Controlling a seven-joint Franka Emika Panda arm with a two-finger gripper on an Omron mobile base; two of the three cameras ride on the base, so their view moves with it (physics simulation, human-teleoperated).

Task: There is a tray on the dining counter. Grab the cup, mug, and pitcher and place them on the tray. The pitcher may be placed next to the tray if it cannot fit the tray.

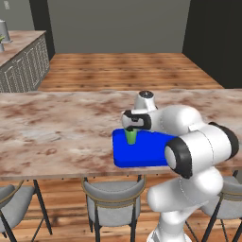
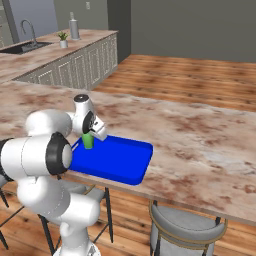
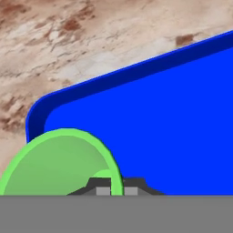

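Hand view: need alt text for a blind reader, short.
The jaws are shut on the rim of a green cup, seen from above near one rounded corner of a bright blue tray. Beyond the tray's raised edge lies the reddish-brown and cream marbled dining counter.

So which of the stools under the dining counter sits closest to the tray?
The middle stool, tucked in directly below the blue tray. The other two stand well off toward the left and right edges of the left base view.
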